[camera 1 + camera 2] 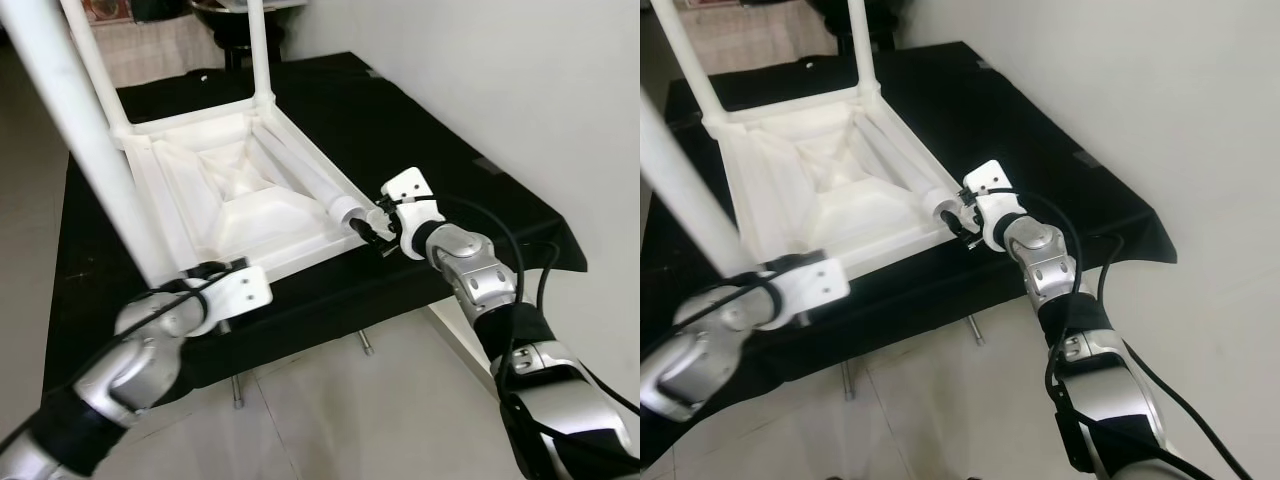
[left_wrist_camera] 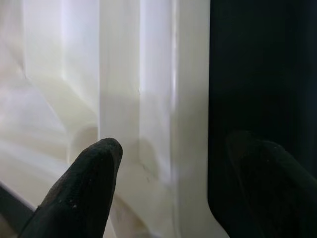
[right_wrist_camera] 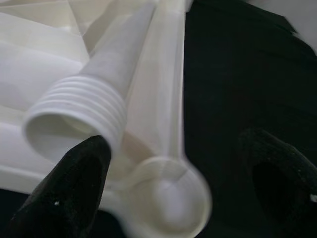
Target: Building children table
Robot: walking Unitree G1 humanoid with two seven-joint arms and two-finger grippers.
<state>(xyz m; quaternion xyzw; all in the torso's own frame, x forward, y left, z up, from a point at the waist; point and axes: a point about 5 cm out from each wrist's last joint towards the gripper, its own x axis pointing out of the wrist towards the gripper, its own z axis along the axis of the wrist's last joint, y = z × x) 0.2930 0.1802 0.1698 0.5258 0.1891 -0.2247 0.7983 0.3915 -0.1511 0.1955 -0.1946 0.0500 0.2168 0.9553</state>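
Right gripper (image 1: 372, 226) is reaching wide open at the near right corner of the upturned white table (image 1: 240, 200).
Its fingers (image 3: 74, 188) are straddling the empty corner socket (image 3: 168, 208), with the loose threaded leg (image 1: 325, 190) lying just beyond them inside the frame. Left gripper (image 1: 205, 275) is moving, open, at the near left corner, one finger (image 2: 84, 188) against the white rim, right under a fitted leg (image 1: 85, 130), everything resting on the black cloth (image 1: 420, 150).

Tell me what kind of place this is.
Probably a room in a home: a black-draped work table against a plain white wall, tiled floor, and an upturned white plastic children's table mid-assembly.
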